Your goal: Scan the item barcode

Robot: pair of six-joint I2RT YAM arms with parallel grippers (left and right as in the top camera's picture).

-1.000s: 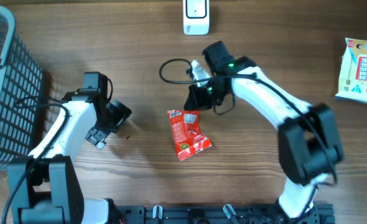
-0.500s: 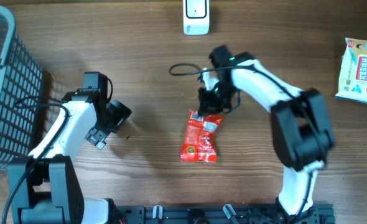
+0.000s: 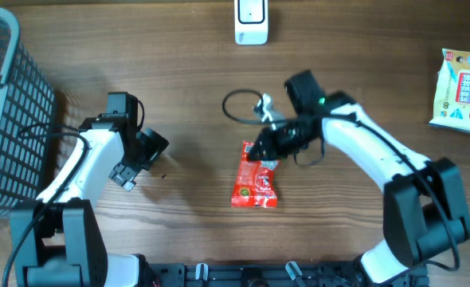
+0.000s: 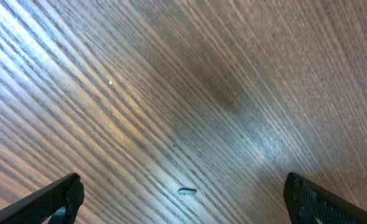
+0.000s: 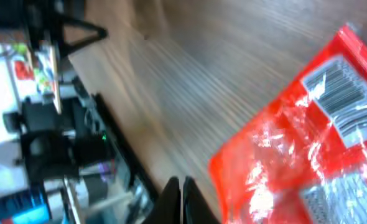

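A red snack packet lies flat on the wooden table near the middle. In the right wrist view the red snack packet shows a white barcode label facing up. My right gripper is shut and low at the packet's far end. Its black fingertips are pressed together with nothing between them, and the packet lies just to their right. My left gripper hovers open over bare wood to the left, its fingers wide apart. A white scanner stands at the table's far edge.
A grey wire basket fills the left edge. A white and yellow packet lies at the far right. A black cable loop hangs by the right wrist. A tiny speck lies on the wood under the left gripper.
The red packet has swung round and shifted to the right with the right gripper at its top end. The right arm has swung out to the right. The left arm has not moved.
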